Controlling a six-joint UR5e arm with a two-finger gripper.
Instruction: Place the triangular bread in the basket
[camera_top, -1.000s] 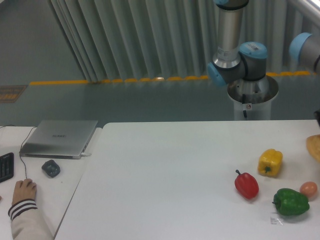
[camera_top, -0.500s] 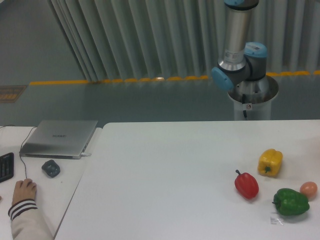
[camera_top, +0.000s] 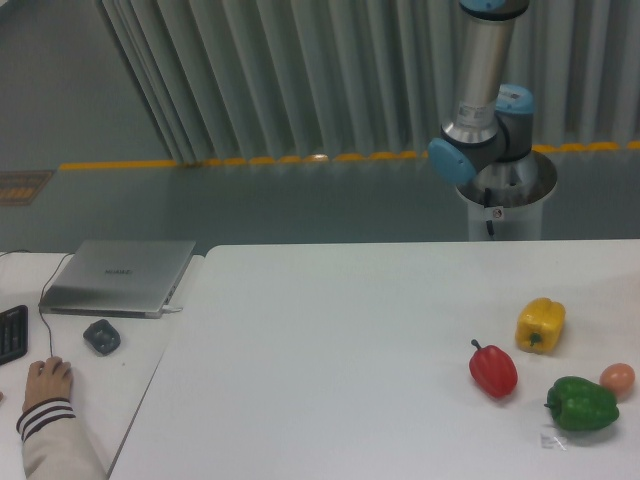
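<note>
The triangular bread is out of view and so is the basket. My gripper is out of view too; only the arm's grey upright link (camera_top: 483, 65) and its blue-capped joint (camera_top: 478, 150) show at the back right, above the round base (camera_top: 505, 195) behind the table.
On the white table (camera_top: 330, 350) at the right lie a yellow bell pepper (camera_top: 540, 325), a red pepper (camera_top: 494, 369), a green pepper (camera_top: 581, 404) and a small pinkish-tan ball (camera_top: 617, 378). At the left are a laptop (camera_top: 120, 276), a mouse (camera_top: 101, 336) and a person's hand (camera_top: 47, 381).
One second ago a golden-orange edge showed at the table's right border and a second blue joint at the upper right; both have left the view. The arm's upright link has shifted right.
</note>
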